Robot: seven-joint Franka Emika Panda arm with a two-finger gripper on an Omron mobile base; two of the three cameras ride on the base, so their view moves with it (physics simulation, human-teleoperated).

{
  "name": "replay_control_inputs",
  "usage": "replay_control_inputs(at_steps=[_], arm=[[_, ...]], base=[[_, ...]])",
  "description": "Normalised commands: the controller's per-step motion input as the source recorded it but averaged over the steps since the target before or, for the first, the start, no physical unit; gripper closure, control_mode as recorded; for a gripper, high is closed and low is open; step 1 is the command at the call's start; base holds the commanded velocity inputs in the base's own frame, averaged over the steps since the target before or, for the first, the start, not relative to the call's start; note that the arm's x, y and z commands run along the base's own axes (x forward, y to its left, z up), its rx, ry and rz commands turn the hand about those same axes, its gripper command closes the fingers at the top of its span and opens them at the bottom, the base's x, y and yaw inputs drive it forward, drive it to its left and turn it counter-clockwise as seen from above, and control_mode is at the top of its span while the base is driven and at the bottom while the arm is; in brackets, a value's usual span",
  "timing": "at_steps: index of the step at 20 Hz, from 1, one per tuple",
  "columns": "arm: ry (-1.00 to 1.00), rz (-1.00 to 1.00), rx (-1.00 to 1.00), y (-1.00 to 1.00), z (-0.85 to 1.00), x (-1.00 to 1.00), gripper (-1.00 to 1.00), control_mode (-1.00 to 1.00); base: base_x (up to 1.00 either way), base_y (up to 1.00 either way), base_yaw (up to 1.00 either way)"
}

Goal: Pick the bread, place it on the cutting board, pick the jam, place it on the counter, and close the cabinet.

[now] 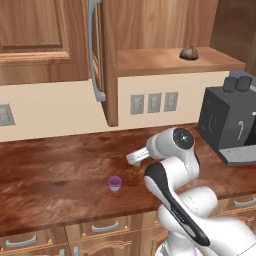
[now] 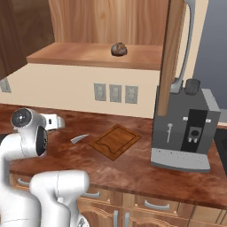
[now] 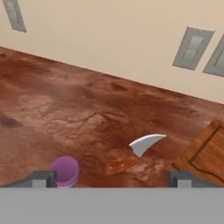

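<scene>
The bread point(image 1: 189, 53) point(image 2: 119, 49), a brown-grey lump, lies on the light wooden shelf inside the cabinet, whose door point(image 1: 107, 65) point(image 2: 170, 53) stands open edge-on. On the dark counter point(image 1: 55, 170), the jam point(image 1: 115, 183) point(image 3: 65, 171) stands upright with its purple top showing. The cutting board point(image 2: 115, 141) point(image 3: 205, 155) lies bare on the counter to the right of a knife. My gripper point(image 3: 111, 178) hovers low over the counter, open and holding nothing. The jam sits just inside the left fingertip point(image 3: 43, 178).
A curved grey-bladed knife point(image 2: 79, 139) point(image 3: 135, 153) lies between jam and board. A dark coffee machine point(image 1: 230, 120) point(image 2: 186, 133) stands at the right of the counter, under the open door. Wall outlets point(image 1: 154, 102) line the backsplash. Drawers point(image 1: 105, 226) run below the counter edge.
</scene>
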Motion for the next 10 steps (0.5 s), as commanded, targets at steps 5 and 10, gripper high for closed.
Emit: replay_control_inputs(at_steps=[5,10], arm=[[-0.03,-0.04,0.01,-0.39,0.29,-0.34,-1.00,-1.00],[-0.03,-0.04,0.00,-0.34,0.28,-0.30,-1.00,-1.00]], base=[[0.00,0.00,0.00],[0.00,0.00,0.00]])
